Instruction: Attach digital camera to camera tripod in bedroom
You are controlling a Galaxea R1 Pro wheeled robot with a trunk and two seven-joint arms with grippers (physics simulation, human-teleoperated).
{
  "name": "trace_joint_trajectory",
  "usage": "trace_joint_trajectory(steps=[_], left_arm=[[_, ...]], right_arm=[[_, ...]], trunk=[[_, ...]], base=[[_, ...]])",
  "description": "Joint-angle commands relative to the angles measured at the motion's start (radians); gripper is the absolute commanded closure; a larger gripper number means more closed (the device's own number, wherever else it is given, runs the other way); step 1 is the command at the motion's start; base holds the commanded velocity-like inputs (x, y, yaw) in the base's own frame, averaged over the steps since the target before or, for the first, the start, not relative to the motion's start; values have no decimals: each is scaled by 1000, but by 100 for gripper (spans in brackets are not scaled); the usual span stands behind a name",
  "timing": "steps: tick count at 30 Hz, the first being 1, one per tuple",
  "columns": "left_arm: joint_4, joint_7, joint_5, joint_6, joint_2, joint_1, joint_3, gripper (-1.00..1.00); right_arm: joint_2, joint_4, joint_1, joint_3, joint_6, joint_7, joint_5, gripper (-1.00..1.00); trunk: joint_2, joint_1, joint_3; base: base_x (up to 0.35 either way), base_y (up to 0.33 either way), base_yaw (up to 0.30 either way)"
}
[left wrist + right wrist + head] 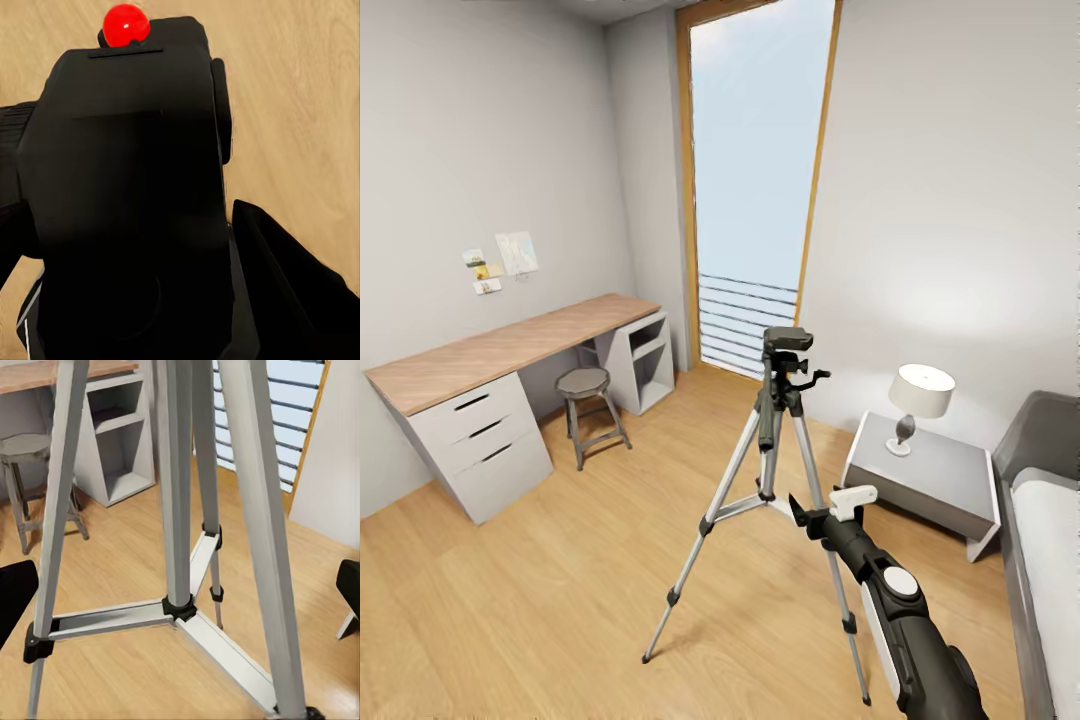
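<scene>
tripod (775,470) one, three legs, digital camera (127,195) one, left pincer clamped round it

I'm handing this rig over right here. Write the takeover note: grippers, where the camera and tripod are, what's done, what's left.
Left gripper: the left wrist view looks straight onto the digital camera, red dot up, so it appears to be held; the fingers themselves cannot be made out.
Right gripper: open and empty, reaching toward the camera tripod, close to its legs and not touching.
Tripod: standing upright on the wood floor between the desk and the nightstand; its head is bare.
Done: robot is in the room with the camera, facing the tripod.
Left: bring the camera up to the tripod head and seat it.
</scene>
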Motion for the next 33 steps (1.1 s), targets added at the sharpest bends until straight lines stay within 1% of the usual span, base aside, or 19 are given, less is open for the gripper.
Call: trace_joint_trajectory(steps=[1,10,16,20,21,23,24,27,28,33], left_arm=[[0,0,6,-1,0,-1,-9,100],[0,0,6,-1,1,-1,-9,100],[1,0,7,-1,3,-1,-10,100],[1,0,12,-1,4,-1,-10,100],[1,0,13,-1,4,-1,-10,100],[1,0,13,-1,4,-1,-10,100],[1,0,13,-1,3,-1,-10,100],[1,0,12,-1,3,-1,-10,100],[1,0,10,-1,2,-1,-10,100],[1,0,9,-1,2,-1,-10,100]], right_arm=[[2,-5,-1,-4,4,8,7,-100],[2,-33,-1,0,5,10,9,-100],[1,-26,-1,5,10,16,8,-100],[-5,16,-1,7,27,24,5,-100],[-7,55,-1,8,54,26,18,-100],[-9,84,-1,8,82,26,35,-100],[-9,112,-1,8,111,27,58,-100],[-9,148,-1,7,149,27,87,-100],[-9,182,-1,7,172,27,104,-100],[-10,263,-1,3,192,28,117,-100]], trunk=[[-2,0,-2],[-2,0,-2],[-2,0,-2],[-2,0,-2],[-2,0,-2],[-2,0,-2],[-2,0,-2],[-2,0,-2],[-2,0,-2],[-2,0,-2]], base=[[-344,0,0],[-320,0,0],[-92,0,0],[-21,0,0],[-7,0,0],[-5,0,0],[-3,0,0],[-2,0,0],[0,0,0],[0,0,0]])
